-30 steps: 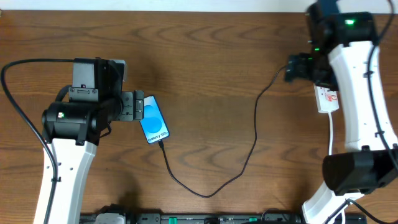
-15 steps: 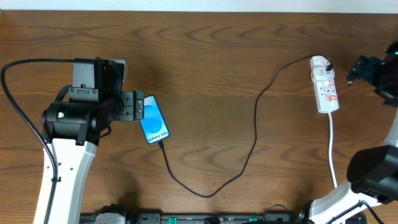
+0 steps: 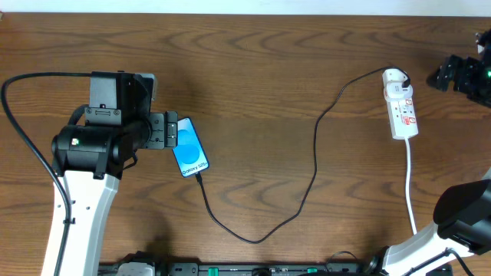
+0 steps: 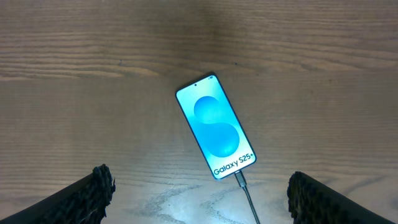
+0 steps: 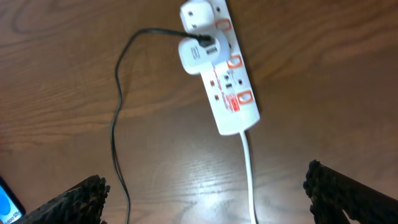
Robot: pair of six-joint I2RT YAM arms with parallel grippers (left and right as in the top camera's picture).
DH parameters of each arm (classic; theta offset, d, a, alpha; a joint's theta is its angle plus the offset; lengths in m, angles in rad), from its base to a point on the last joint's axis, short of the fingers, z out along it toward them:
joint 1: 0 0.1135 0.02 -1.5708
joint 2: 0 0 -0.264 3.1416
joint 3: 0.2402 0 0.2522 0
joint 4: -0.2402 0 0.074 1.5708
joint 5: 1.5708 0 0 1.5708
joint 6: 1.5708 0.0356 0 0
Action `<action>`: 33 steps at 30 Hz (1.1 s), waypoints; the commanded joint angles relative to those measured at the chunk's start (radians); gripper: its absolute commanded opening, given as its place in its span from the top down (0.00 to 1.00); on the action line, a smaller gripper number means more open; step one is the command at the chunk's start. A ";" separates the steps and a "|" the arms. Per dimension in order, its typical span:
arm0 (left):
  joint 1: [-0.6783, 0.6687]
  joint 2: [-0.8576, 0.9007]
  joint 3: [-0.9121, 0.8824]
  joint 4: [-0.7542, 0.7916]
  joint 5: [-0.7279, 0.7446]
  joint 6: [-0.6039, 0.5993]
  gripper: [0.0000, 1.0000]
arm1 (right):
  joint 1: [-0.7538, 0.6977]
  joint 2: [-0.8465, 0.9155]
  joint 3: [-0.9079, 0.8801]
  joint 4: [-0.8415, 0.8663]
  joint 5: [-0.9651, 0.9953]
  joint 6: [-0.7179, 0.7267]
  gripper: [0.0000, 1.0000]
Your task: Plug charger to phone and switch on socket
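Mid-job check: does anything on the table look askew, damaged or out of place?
Nothing stands out. The phone lies flat, slightly angled, with the cable in its bottom end. The cable loops untangled to the white adapter in the socket. No damage visible.

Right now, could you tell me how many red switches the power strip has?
3, along one long edge of the socket: first switch by the end plug, second switch by the next plug, third switch nearest the cord. None seems hidden.

Even light; soft shadows (right wrist slightly blurred)
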 commanded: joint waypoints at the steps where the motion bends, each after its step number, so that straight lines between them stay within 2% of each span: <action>1: -0.002 0.000 0.015 0.000 -0.006 0.010 0.09 | -0.003 0.012 0.008 0.015 -0.038 -0.042 0.01; 11: -0.002 0.000 0.015 0.000 -0.006 0.010 0.09 | -0.003 0.182 0.005 0.023 -0.060 -0.050 0.01; 16: -0.002 0.000 0.015 0.000 -0.006 0.010 0.09 | 0.003 0.251 0.005 0.024 -0.125 -0.124 0.01; 20: -0.002 0.000 0.015 0.000 -0.006 0.010 0.09 | 0.008 0.272 0.005 0.053 -0.138 -0.182 0.01; 33: -0.002 0.000 0.015 0.001 -0.006 0.010 0.09 | 0.009 0.273 0.004 0.150 -0.139 -0.183 0.01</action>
